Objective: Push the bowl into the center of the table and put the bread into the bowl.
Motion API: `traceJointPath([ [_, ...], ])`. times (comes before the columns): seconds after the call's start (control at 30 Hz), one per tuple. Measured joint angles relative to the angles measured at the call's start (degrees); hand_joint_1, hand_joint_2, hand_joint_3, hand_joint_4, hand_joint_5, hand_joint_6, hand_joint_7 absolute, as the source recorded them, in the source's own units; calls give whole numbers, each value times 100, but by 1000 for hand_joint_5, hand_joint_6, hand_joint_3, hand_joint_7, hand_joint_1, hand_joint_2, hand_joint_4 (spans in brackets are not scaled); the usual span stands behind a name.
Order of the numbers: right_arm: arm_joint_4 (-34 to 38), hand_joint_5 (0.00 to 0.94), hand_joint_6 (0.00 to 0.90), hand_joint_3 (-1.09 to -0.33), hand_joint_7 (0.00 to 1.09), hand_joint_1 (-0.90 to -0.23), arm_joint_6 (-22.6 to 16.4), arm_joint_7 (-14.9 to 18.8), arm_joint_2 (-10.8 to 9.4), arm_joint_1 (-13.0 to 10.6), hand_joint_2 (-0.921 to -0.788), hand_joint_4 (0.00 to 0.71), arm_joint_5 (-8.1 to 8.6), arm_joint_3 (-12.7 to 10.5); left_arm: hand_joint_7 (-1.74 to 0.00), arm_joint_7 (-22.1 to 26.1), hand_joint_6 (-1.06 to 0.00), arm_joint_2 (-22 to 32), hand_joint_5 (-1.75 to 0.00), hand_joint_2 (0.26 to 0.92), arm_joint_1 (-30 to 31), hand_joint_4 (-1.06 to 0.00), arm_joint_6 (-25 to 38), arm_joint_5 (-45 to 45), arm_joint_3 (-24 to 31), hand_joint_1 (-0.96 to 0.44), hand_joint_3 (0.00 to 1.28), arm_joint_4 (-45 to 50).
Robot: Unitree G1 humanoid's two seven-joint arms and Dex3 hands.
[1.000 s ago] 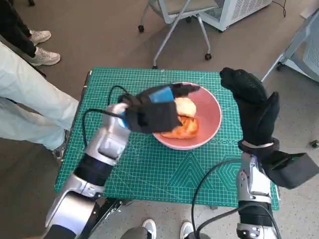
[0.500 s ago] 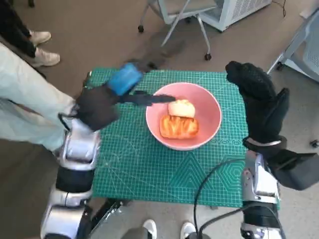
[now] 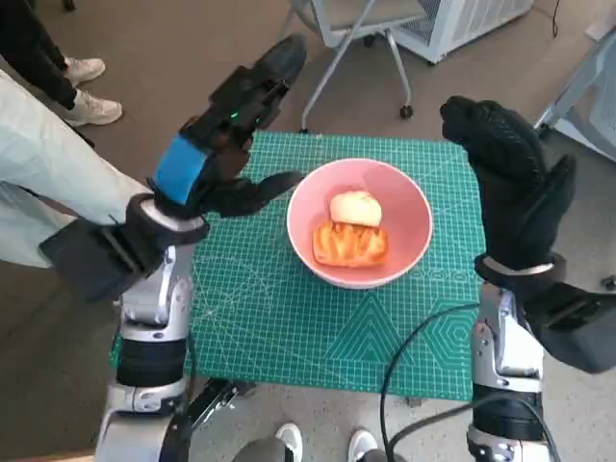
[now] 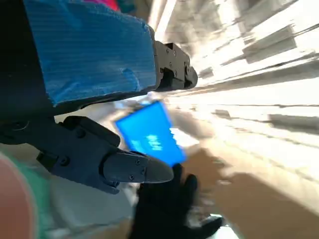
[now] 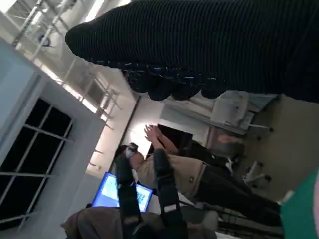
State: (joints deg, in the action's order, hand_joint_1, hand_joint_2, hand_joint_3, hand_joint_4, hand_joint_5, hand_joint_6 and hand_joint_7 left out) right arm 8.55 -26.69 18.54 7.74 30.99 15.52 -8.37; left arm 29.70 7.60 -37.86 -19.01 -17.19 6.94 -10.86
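While our two arms are raised above the green cutting mat [image 3: 289, 318] that covers the small table, we see the pink bowl [image 3: 359, 223] sitting upright near the middle of that mat, a little toward the far edge. Inside it lies the bread [image 3: 350, 243], a golden-brown piece touching a paler round bun [image 3: 355, 207] just behind it. Our left hand [image 3: 217, 154] hangs over the mat's far left corner, beside the bowl and apart from it, released, with its fingers [image 3: 265, 77] spread and nothing in them; the blue tape [image 3: 180, 169] shows on its back. In the left wrist view the same hand [image 4: 94, 89] appears with fingers apart against a blurred room and a blue screen [image 4: 149, 134]. Our right hand [image 3: 505, 178], in its black knitted glove, stands upright over the mat's far right corner, clear of the bowl, its fingers extended and holding nothing. The right wrist view shows the glove [image 5: 199, 45] as a dark band, and beyond it a person [image 5: 174, 174] standing near a laptop [image 5: 119, 191]. A rolling chair [image 3: 337, 29] stands past the table, and a person's legs [image 3: 48, 164] show on the left.
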Motion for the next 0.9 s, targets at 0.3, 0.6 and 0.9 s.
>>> traceJointPath([
  [0.3, -27, 6, 92, -757, 510, -674, 2, 20, 83, 137, -921, 196, 4, 4, -518, 174, 1, -179, -28, 921, 34, -141, -466, -306, 11, -657, 413, -200],
  [0.6, -42, 6, 96, -752, 507, -683, 6, 21, 114, 186, -921, 198, 3, 4, -535, 2, 1, -237, -30, 921, 36, -154, -901, -173, 16, -671, 423, -364],
  [0.9, -145, 5, 99, -749, 503, -682, 39, 21, 127, 184, -921, 200, -8, 8, -536, -75, 1, -318, -14, 921, 70, -128, -952, -172, 12, -679, 422, -400],
])
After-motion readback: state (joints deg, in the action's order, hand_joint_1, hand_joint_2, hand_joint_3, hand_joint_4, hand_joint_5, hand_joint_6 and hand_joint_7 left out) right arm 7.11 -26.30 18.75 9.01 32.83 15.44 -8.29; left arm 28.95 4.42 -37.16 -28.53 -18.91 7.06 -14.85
